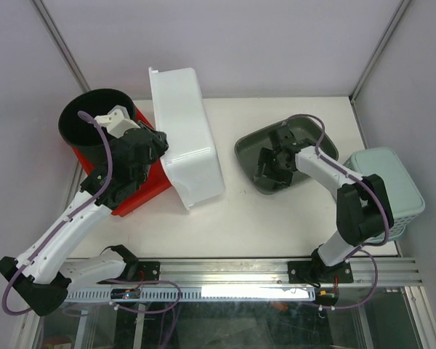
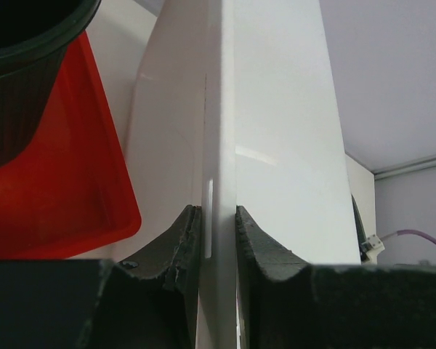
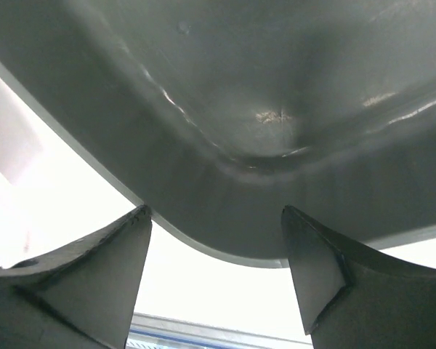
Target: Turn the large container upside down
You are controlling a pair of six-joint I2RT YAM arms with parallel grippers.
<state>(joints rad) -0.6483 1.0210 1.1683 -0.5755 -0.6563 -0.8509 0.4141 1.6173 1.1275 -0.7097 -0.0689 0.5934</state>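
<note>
The left pincer (image 2: 218,218) is clamped on a wall of the large white container (image 1: 185,134), which is tipped on its side toward the counter's (image 1: 276,218) far-left corner, just beside a red bin (image 1: 142,193). The right pincer (image 3: 216,218) hangs with its jaws apart over a grey tray (image 1: 251,149) near the right edge.

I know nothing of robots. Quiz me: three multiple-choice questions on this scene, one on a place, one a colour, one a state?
1. Where is the mint-green plastic basket? A table's right edge; B on the floor; C in a sink.
2. Colour of the flat plastic tray by the black round bucket? A blue; B red; C yellow.
3. The left tool is: A open; B shut on the large white plastic container's wall; C hidden.
A: top view shows it there. B: it is bright red. B: both fingers press the wall.
</note>
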